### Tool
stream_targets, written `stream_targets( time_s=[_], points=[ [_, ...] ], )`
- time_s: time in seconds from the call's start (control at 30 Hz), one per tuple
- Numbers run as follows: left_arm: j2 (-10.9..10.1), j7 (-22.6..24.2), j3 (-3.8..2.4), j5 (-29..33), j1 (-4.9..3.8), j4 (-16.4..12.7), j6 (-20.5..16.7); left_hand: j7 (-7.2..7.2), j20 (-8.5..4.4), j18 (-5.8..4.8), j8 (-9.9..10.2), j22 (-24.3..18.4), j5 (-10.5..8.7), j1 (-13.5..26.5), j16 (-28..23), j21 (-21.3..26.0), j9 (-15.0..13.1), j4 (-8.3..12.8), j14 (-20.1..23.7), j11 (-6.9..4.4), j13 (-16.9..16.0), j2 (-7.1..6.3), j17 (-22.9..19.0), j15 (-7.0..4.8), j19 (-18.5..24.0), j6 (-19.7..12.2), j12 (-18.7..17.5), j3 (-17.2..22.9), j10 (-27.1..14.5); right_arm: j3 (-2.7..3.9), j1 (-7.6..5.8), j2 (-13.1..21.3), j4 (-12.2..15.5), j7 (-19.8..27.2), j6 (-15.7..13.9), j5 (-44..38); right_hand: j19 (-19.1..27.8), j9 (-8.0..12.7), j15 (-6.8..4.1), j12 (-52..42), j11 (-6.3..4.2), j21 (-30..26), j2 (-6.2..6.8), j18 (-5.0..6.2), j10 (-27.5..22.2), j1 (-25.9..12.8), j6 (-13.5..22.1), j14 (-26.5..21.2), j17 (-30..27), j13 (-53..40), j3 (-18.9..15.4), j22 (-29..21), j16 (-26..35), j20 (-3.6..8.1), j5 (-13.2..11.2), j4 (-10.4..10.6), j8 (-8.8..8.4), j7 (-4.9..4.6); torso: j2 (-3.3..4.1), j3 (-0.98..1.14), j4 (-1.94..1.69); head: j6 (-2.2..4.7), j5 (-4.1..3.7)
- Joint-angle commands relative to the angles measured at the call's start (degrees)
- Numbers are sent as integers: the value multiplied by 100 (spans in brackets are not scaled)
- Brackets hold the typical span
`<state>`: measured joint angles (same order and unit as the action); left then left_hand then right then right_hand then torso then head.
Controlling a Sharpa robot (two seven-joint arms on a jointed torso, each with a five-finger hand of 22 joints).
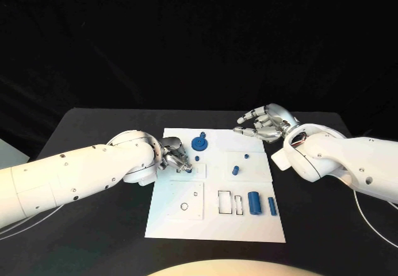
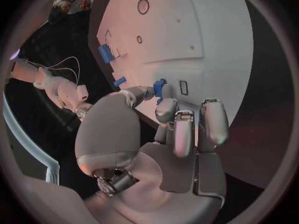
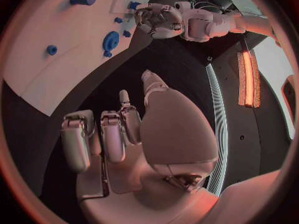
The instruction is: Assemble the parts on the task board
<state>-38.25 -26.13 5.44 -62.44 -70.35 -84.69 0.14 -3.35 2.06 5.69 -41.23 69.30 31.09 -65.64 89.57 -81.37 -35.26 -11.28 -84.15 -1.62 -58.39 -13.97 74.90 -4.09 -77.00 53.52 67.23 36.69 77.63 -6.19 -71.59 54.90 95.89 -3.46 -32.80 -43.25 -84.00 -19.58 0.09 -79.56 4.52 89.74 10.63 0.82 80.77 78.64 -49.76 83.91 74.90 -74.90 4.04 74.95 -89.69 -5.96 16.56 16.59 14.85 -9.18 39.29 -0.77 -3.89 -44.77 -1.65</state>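
Observation:
The white task board (image 1: 215, 221) lies in the middle of the black table. My left hand (image 1: 176, 158) hovers over the board's left middle and pinches a small blue part (image 2: 159, 88) between thumb and a finger, close above a small rectangular slot (image 2: 184, 87). On the board lie a blue round disc (image 1: 200, 144), several small blue pegs (image 1: 245, 155) (image 1: 236, 170), a blue block (image 1: 255, 203) and a thin blue bar (image 1: 272, 206). My right hand (image 1: 266, 123) hangs beyond the board's far right corner, fingers apart and holding nothing.
Empty cut-outs (image 1: 225, 201) sit in the board's near half, beside the blue block. Bare black table (image 1: 91, 132) surrounds the board. In the right wrist view, the disc (image 3: 111, 40) and my left hand (image 3: 159, 21) are visible past my right hand (image 3: 124, 134).

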Motion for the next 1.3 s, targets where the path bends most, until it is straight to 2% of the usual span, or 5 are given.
stream_targets(
  time_s=[0.03, 0.47, 1.3],
  points=[
    [20, -61, 3, -74, 26, 8, -61, 50, 2, -117, 35, 6, 16, -8, -23, -27, 2, 1283, -550, 11, -7, 49, 1395, -38, -48, 83, 29, 1266, 34, -1, 7, -6, 1, 36, 61, -49, -600, -9, 8, 2, -18, 26, -62, -82, 6, -7, -37, 575, 1381, -602, -23, 1505, 33, -21, 21, -2, 21, 13, 3, 2, 2, 0, -11],
    [36, -76, 6, -131, 52, 15, -44, 52, -1, -116, 40, 0, 19, -5, -30, -26, 2, 1283, -546, 8, 16, 49, 1383, -40, -46, 91, 11, 1272, 31, -2, 10, -6, -1, 37, 66, -49, -600, -9, 8, 2, -18, 26, -62, -82, 6, -7, -37, 575, 1381, -602, -23, 1505, 33, -21, 21, -2, 21, 13, 7, -1, -4, -17, -18],
    [123, -180, 13, -135, 61, 79, 378, 55, -5, -119, 51, 11, 21, -1, -38, -31, 2, 1284, -542, 5, 31, 48, 1369, -43, -54, 102, -4, 1279, 33, -3, 14, -10, -6, 34, 84, -49, -600, -9, 5, -7, -21, 26, -68, -82, 15, -2, -41, 578, 1392, -607, -32, 1505, 28, -19, 25, -2, 26, 16, 12, 2, 0, -48, -32]
  ],
)
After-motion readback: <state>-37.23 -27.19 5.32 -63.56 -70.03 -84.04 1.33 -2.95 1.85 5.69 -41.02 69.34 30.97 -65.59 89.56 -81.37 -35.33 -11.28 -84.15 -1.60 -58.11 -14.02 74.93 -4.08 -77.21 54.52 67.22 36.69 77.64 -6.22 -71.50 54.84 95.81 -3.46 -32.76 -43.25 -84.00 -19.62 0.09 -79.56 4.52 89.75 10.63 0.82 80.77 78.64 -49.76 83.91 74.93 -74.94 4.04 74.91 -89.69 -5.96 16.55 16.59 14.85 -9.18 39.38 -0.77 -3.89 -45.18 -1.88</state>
